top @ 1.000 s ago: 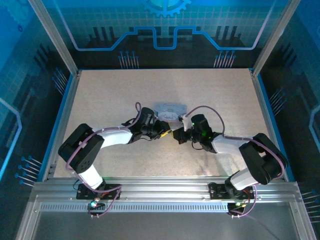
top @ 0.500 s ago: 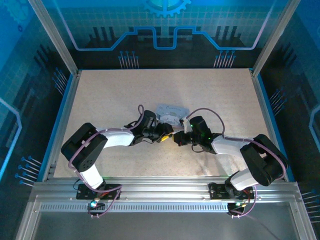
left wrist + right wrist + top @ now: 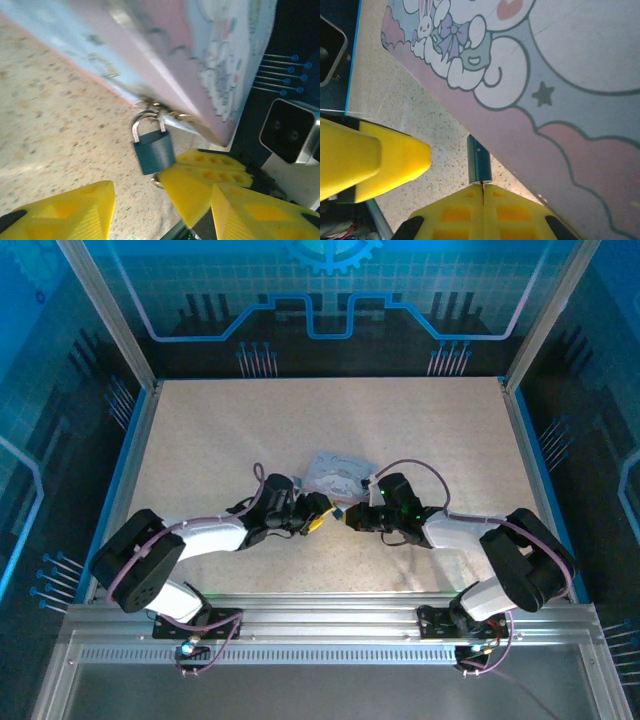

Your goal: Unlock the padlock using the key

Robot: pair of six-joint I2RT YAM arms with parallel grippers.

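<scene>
At the tin (image 3: 200, 50) edge, padlock (image 3: 152, 152)

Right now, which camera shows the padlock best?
The left wrist camera: the padlock shows whole, body and shackle, hanging from the tin. The right wrist camera catches just its narrow edge; from above it is too small to make out.

padlock (image 3: 152, 152): dark teal, shackle shut, hooked on tin (image 3: 200, 60) | key (image 3: 157, 180): at its base
</scene>
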